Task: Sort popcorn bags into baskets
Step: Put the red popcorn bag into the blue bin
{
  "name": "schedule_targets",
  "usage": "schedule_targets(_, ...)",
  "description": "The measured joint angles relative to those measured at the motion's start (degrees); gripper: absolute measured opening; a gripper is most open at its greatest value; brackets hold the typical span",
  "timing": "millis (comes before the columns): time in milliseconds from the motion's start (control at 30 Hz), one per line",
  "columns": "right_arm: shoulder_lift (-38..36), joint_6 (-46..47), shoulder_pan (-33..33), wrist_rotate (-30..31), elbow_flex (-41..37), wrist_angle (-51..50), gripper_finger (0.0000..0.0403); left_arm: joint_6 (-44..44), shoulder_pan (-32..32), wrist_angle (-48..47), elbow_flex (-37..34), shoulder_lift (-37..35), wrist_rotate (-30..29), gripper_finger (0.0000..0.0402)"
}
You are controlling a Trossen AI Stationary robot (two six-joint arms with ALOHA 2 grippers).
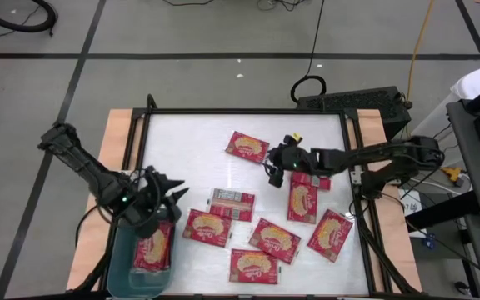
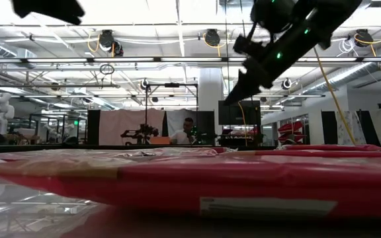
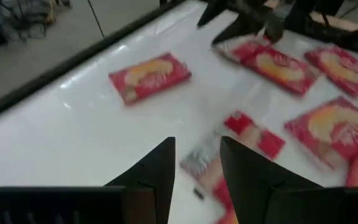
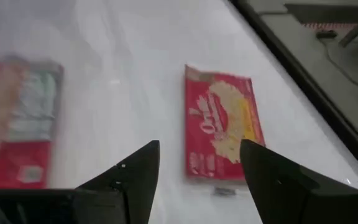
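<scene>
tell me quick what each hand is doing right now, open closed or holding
Left hand: open, empty, near the basket.
Right hand: open, empty, above a popcorn bag.

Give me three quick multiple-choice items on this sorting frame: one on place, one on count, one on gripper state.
1. Where is the teal basket?
A. near-left corner of the table, by the left arm
B. far-right corner
C. centre of the table

2. How many popcorn bags lie inside the basket?
A. none
B. one
C. four

3. How does the right gripper stand?
A. shut on a bag
B. open and empty, over the table
C. inside the basket

Answers:
1 A: the high view shows the basket at the bottom left, under the left gripper.
2 B: a single red bag in the basket shows there.
3 B: the right wrist view shows its fingers apart with nothing between, a bag on the table ahead.
</scene>
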Motion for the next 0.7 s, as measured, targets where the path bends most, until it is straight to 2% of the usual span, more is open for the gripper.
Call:
schedule_targets(100,4.3,-4.4,-3.4,-4.2,0.0,1.2,0.0215,6.7,3.4,5.4,0.0,0.0,-0.1,0.0131)
schedule_targets(233,9.4,-9.4,-5.5,-6.2,0.0,5.1,0.0215,12.6,7.1,10.7,0.0,0.7,-0.1,0.0131)
schedule_targets(467,15.4,-12.0,-7.1,-10.1,0.0,10.0,0.0215,15.1,11.8,12.9,0.0,4.3,0.2,0.0131)
schedule_targets(600,18.8,-13.0,-6.9,-10.1,0.0,11.0,0.0207,16.8,14.2,14.8,0.0,7.0,0.3,0.0131)
schedule_targets(700,20.9,-12.8,-6.8,-7.8,0.1,12.4,0.0183,18.9,16.0,17.1,0.0,9.1,0.3,0.0131)
